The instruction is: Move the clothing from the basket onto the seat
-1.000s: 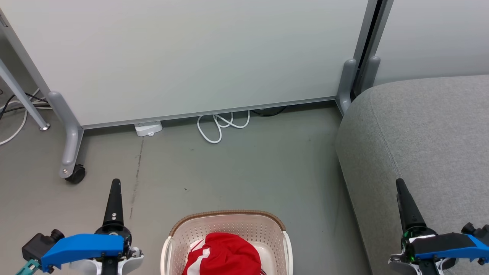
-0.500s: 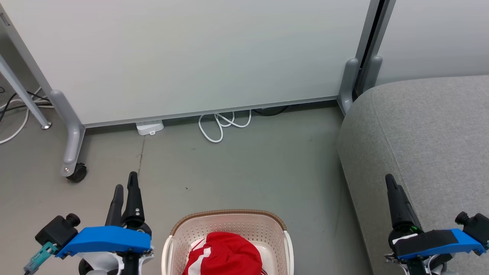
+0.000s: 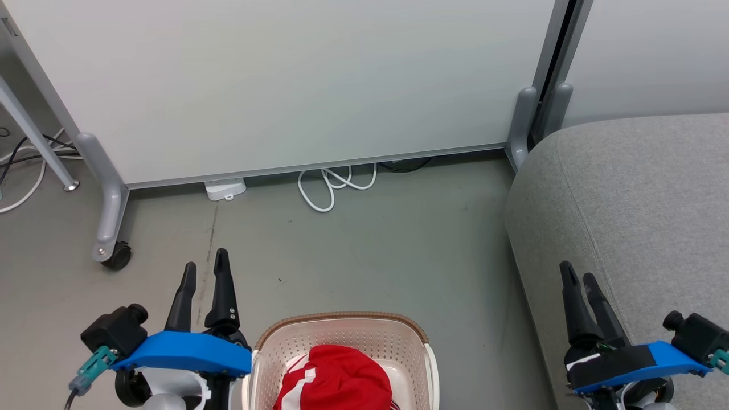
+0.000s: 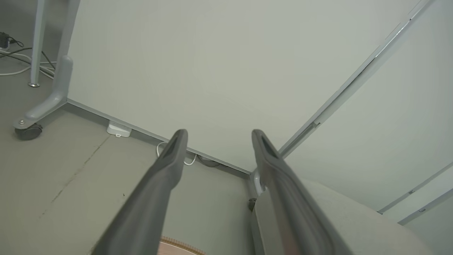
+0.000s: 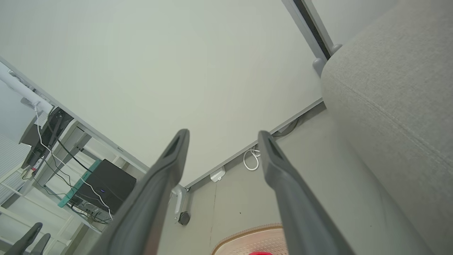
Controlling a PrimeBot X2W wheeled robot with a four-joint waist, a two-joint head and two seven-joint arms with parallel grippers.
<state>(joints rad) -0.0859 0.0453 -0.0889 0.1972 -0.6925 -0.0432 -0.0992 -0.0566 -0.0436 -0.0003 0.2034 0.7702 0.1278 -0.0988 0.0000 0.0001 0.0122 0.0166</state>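
The cream basket with its brown rim stands on the floor at the bottom centre of the head view. Red clothing with white panels is bunched inside it. The grey seat fills the right side. My left gripper hovers just left of the basket, open and empty; its fingers spread wide in the left wrist view. My right gripper stands open and empty over the seat's front edge, spread too in the right wrist view. The basket rim and a sliver of red clothing show there.
A pale partition panel on grey wheeled feet closes the back. A white cable loop and a white power block lie on the floor under it. Bare grey floor lies between basket and partition.
Both arms have turned inward and shifted toward the centre. The left gripper now shows two separate fingers beside the basket, as does the right. The camera has shifted slightly.
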